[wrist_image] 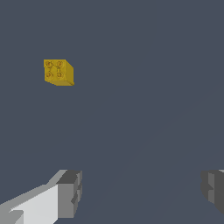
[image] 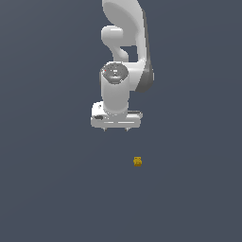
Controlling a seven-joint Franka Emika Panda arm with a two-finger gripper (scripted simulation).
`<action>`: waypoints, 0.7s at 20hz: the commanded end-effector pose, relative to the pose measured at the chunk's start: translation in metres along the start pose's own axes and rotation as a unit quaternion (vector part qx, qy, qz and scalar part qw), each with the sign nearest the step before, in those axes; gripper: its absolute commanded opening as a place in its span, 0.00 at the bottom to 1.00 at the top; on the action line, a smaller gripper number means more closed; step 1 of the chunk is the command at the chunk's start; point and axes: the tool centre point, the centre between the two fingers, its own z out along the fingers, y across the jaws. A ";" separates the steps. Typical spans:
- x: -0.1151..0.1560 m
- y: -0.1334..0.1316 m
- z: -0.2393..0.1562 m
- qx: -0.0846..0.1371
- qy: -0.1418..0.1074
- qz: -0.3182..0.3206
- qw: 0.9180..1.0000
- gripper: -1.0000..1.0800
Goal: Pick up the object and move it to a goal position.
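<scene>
text: none legible | labels: none | numbers: none

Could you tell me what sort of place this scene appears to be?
It looks like a bare simulated test scene, not a real room: a flat, featureless grey ground, a smoothly rendered white arm whose hand hangs open, and one small yellow studded block apart from it.

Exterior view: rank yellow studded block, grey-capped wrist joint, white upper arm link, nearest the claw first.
1. Yellow studded block, below, toward the exterior view's right; grey-capped wrist joint, directly above: too close to call.
2. White upper arm link, at top: farthest.
</scene>
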 end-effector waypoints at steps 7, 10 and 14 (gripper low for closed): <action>0.021 -0.015 0.008 0.001 0.004 -0.001 1.000 0.96; 0.034 -0.025 0.014 0.002 0.007 -0.002 1.000 0.96; 0.055 -0.042 0.026 0.003 0.012 -0.003 1.000 0.96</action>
